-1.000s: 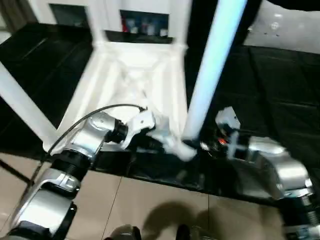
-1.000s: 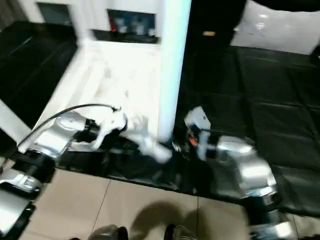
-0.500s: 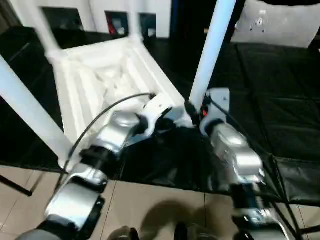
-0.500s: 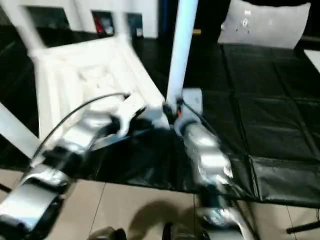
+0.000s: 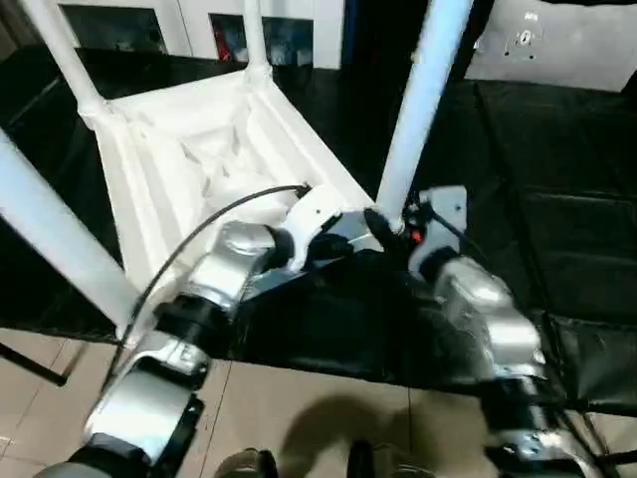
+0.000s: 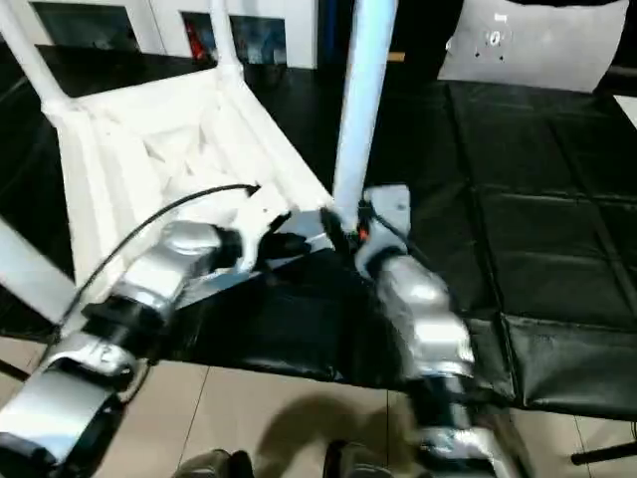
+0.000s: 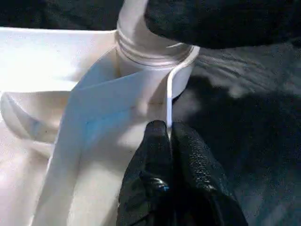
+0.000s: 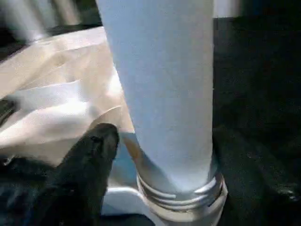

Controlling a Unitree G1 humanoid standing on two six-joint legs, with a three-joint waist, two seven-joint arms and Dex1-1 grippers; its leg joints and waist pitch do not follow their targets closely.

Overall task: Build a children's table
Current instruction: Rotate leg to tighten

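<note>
On the black mat (image 5: 567,229), the children's table (image 5: 199,149) lies upside down, ribbed underside up, its legs rising from the corner sockets. At about five o'clock of the tabletop, the near-right leg (image 5: 423,100) stands in its socket (image 7: 155,56). The left gripper (image 7: 168,136) is clamped shut on the thin rim beside that socket. The right gripper (image 5: 393,224) sits at the leg's base, one black finger (image 8: 89,155) beside the threaded collar; whether its jaws grip cannot be told. A white cabinet (image 5: 289,20) stands at twelve o'clock.
</note>
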